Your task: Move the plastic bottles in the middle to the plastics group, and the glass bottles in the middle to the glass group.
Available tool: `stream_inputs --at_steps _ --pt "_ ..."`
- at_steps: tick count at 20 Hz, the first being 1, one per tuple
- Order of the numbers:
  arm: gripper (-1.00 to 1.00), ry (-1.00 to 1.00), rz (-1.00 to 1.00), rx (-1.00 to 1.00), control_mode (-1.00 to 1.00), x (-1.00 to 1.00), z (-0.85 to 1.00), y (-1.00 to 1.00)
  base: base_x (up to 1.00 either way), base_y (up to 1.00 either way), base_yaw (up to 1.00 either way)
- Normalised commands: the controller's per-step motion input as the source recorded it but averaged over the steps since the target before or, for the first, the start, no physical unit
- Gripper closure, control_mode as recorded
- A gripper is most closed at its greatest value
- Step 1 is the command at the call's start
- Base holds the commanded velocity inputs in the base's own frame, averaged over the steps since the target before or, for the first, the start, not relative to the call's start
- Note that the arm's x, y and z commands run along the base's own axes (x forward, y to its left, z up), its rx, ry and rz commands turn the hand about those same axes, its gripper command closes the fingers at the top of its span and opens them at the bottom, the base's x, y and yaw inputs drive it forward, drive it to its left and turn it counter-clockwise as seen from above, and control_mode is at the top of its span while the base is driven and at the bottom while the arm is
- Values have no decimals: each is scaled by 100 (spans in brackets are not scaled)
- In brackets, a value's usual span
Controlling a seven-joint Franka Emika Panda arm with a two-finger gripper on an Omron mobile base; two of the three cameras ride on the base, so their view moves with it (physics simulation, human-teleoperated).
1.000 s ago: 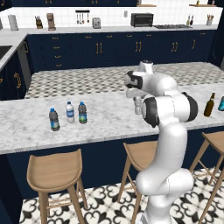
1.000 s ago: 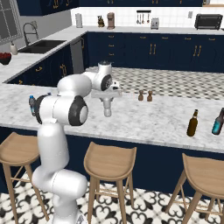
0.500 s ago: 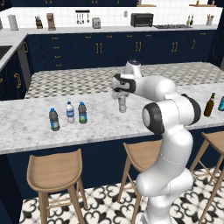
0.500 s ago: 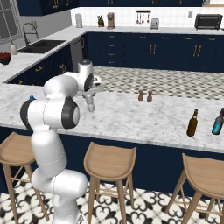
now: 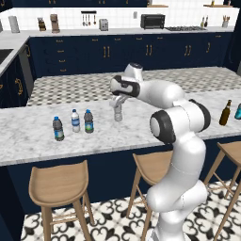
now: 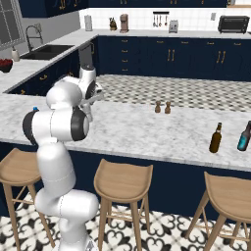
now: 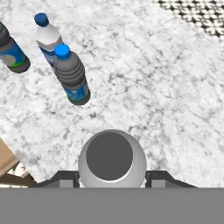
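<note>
My gripper [image 5: 118, 104] is shut on a pale clear-grey plastic bottle [image 5: 118, 114] with a dark grey cap and holds it upright, low over the marble counter. From the hand view I look straight down on its cap [image 7: 111, 155], with my gripper [image 7: 111, 177] around it. To its left three small blue-capped water bottles stand close together: a dark one [image 5: 88, 121], a clear-white one [image 5: 75, 120] and another dark one [image 5: 58, 129]. The nearest dark one [image 7: 72, 76] stands a short way ahead of the held bottle. Far right stand the brown glass bottle [image 5: 225, 113] and a teal glass bottle [image 5: 238, 111].
Two small brown shakers [image 6: 158, 106] stand mid-counter. Wooden stools [image 5: 59, 184] line the counter's front edge. A tiled strip [image 5: 94, 87] runs behind the marble. The brown bottle [image 6: 215, 138] and the teal bottle [image 6: 243, 137] stand close together near the right end.
The arm has swung left along the counter, carrying the pale bottle from the middle toward the three water bottles. Nothing else has moved.
</note>
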Motion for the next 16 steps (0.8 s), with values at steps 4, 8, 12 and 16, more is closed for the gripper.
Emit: stream_inputs --at_steps 4,8,12,16 --pt "100 0 9 2 -100 9 0 6 0 0 0" --pt "100 0 9 3 -100 20 -1 32 0 0 0" --pt "100 0 13 6 -100 18 -5 38 0 0 0" --pt "100 0 11 2 -100 14 -24 28 0 0 0"
